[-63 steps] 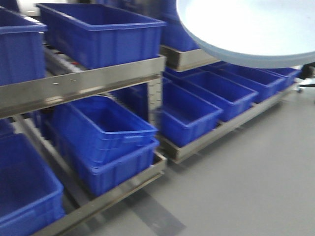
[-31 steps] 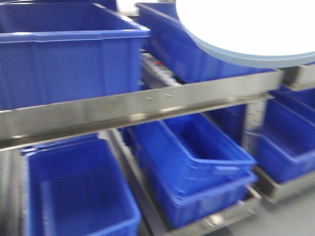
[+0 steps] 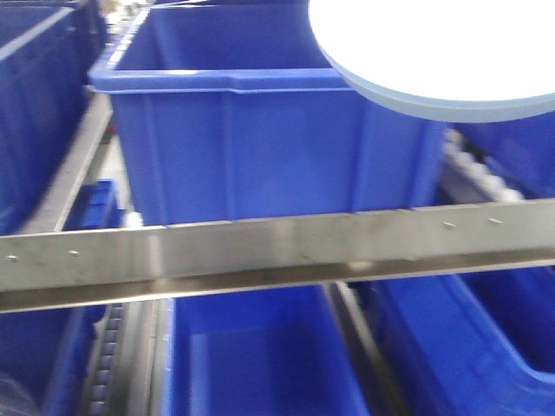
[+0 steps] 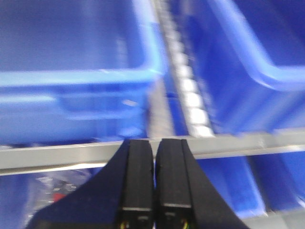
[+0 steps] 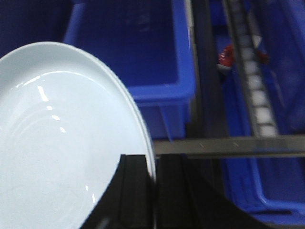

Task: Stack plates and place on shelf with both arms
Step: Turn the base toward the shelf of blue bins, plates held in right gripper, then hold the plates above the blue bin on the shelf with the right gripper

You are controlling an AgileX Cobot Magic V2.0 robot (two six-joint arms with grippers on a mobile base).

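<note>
No legible text, labels, brands, numbers or signs in any view.

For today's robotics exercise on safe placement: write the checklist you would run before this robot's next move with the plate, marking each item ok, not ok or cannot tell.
1. Right tool clamped on plate rim: ok.
2. Left tool shut, empty: ok.
3. Two plates stacked: cannot tell; one visible.
4. Plate above shelf rail: ok.
5. Free spot on shelf: not ok; blue crate sits straight ahead.
</note>
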